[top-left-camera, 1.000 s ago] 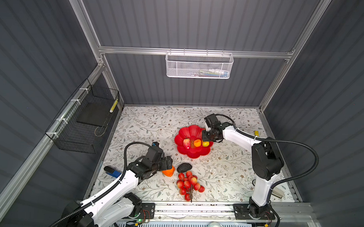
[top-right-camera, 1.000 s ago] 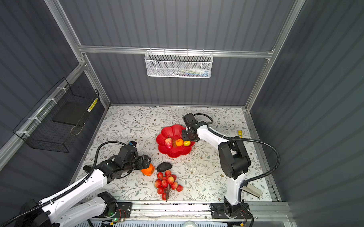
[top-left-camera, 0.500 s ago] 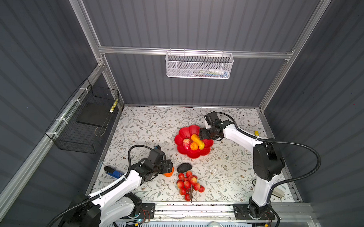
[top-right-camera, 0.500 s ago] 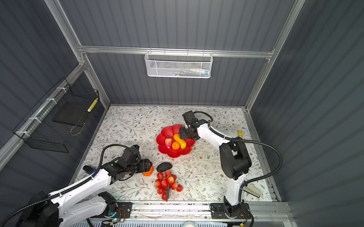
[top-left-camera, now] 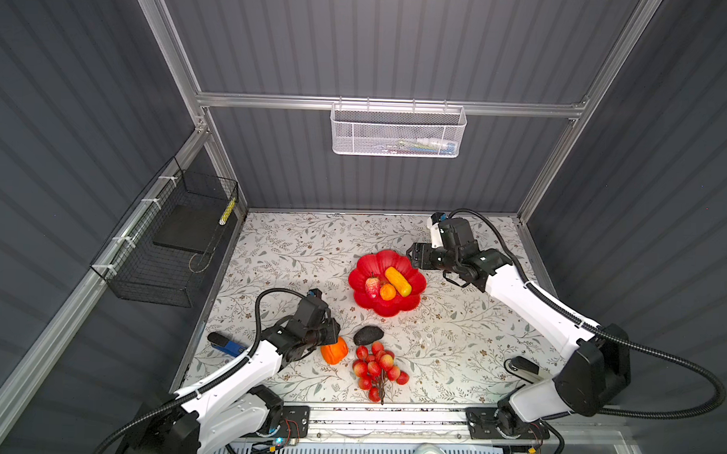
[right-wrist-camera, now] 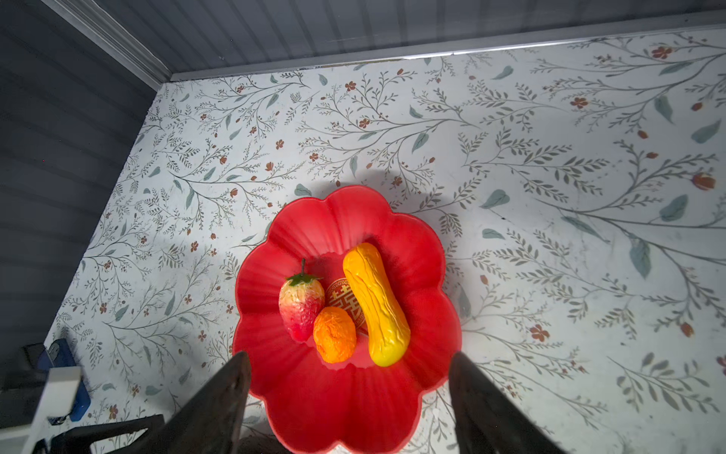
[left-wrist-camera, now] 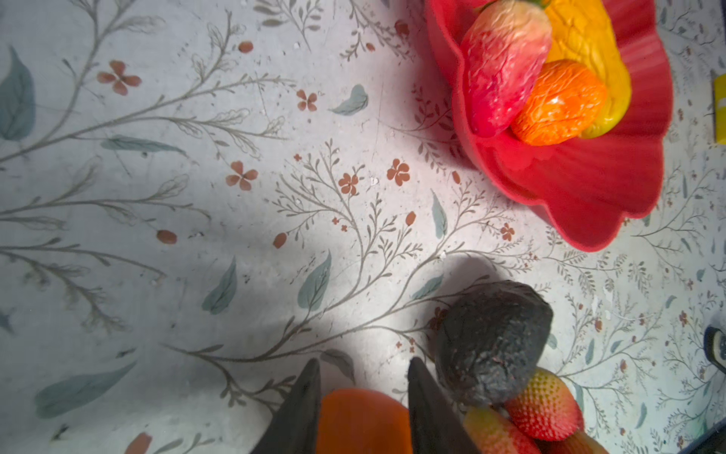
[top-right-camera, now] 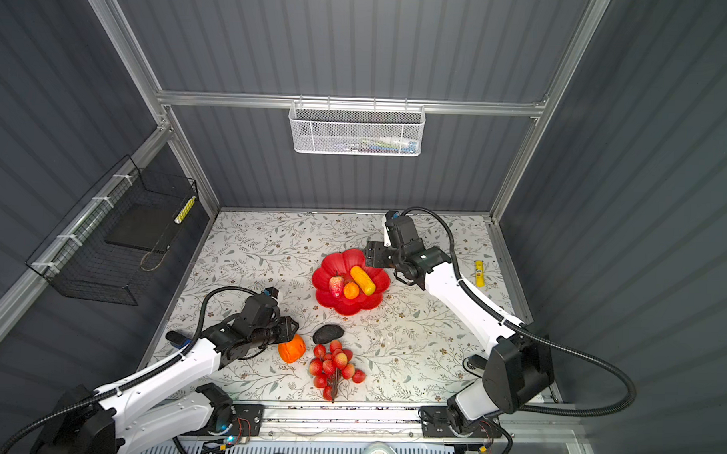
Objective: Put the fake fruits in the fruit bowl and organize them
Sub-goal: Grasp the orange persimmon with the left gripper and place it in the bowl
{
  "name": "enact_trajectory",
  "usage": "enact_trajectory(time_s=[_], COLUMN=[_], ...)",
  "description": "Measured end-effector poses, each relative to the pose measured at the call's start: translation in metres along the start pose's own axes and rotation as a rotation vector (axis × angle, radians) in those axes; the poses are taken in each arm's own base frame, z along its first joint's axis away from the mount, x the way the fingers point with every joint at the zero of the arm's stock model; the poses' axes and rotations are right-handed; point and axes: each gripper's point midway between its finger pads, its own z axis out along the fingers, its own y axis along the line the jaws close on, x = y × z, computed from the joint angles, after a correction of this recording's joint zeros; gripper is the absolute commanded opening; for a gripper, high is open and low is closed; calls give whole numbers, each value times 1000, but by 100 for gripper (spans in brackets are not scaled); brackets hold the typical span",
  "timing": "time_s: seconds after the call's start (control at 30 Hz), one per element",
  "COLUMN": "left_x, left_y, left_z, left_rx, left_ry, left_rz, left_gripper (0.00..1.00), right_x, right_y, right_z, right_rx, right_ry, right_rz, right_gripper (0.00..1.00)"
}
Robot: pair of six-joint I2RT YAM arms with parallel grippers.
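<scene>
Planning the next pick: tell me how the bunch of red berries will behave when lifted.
The bunch of red berries probably hangs loosely: many separate berries on thin dark stems. Likely light: small plastic-looking pieces. It seems to touch the avocado, so pulling may nudge that.

Grey ribbed walls point(top-left-camera: 359, 49), aluminium frame point(top-left-camera: 274, 101), floral tabletop point(top-left-camera: 302, 251) — white mesh basket point(top-left-camera: 396, 131), black wire basket point(top-left-camera: 165, 246).

Gold 囍 emblem point(right-wrist-camera: 340, 298), centre of fruit bowl point(right-wrist-camera: 345, 220)
</scene>
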Motion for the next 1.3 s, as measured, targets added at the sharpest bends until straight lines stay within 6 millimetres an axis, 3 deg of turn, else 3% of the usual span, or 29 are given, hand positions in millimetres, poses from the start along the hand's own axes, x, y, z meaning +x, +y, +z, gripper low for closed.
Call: enact_trajectory(time_s=[0.1, 0.17, 0.33, 0.53, 0.63, 0.87, 1.1, 1.2, 1.3], left_x=[-9, -15, -3, 27, 38, 59, 58, 44, 4], left_y=[-6, -11, -12, 7, 10, 14, 11, 4, -23], left_z=[-11, -18, -32, -20, -10, -1, -2, -6, -14], left_rx=[-4, 2, 9, -51, -65, -66, -49, -42, -1], left_ry=[-6, -4, 53, 162, 215, 274, 263, 228, 153], left_rz=[11, 17, 21, 2, -2, -24, -45, -37, 0], left_gripper=[85, 92, 100, 100, 96, 68, 53, 52, 52], right_x=[5, 7, 13, 16, 17, 11, 7, 6, 7], right_y=[-7, -11, -17, -18, -18, -21, -25, -26, -28], right_z=[-1, 0, -3, -15, -22, -38, -44, -44, -44], right_rx=[10, 16, 28, 22, 16, 23, 41, 46, 51], right_ry=[1, 3, 5, -11, -27, -82, -105, -107, -109], right_rz=[12, 16, 19, 19, 18, 21, 24, 26, 29], right_gripper=[80, 81, 82, 89, 91, 93, 93, 94, 94])
